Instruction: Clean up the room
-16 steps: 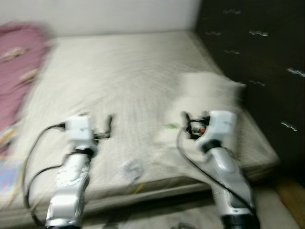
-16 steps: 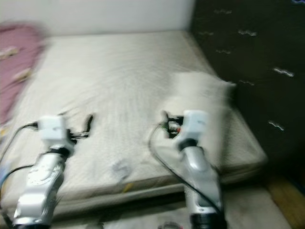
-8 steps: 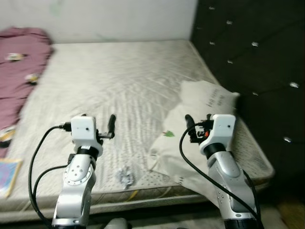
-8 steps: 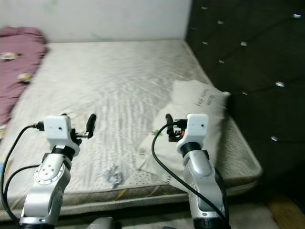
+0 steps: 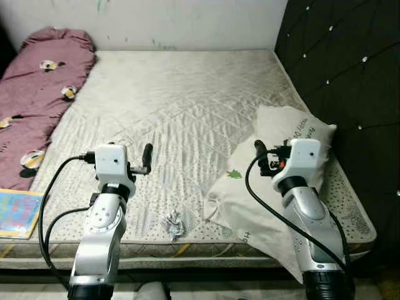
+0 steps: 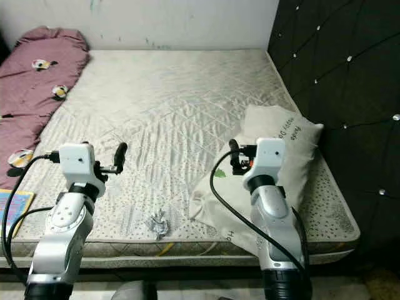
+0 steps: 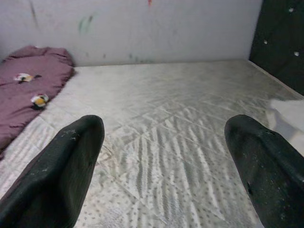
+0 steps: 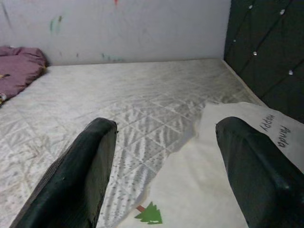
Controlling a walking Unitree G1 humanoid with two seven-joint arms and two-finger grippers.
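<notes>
A white pillow with a small green tree print lies on the right side of the bare quilted mattress, drooping over its front edge. A crumpled silvery wrapper sits near the mattress front edge between my arms. A purple blanket is heaped along the left side. My left gripper hovers open above the mattress, nothing between its fingers. My right gripper is open too, held high above the bed, fingers wide apart.
A dark tufted headboard walls off the right side. A blue picture book lies by the mattress's front left corner. The white wall closes the far side. The middle of the mattress is bare.
The camera has swung and steadied, so the blur is gone and more of the blanket and book shows. Both arms keep the same raised pose with fingers open.
</notes>
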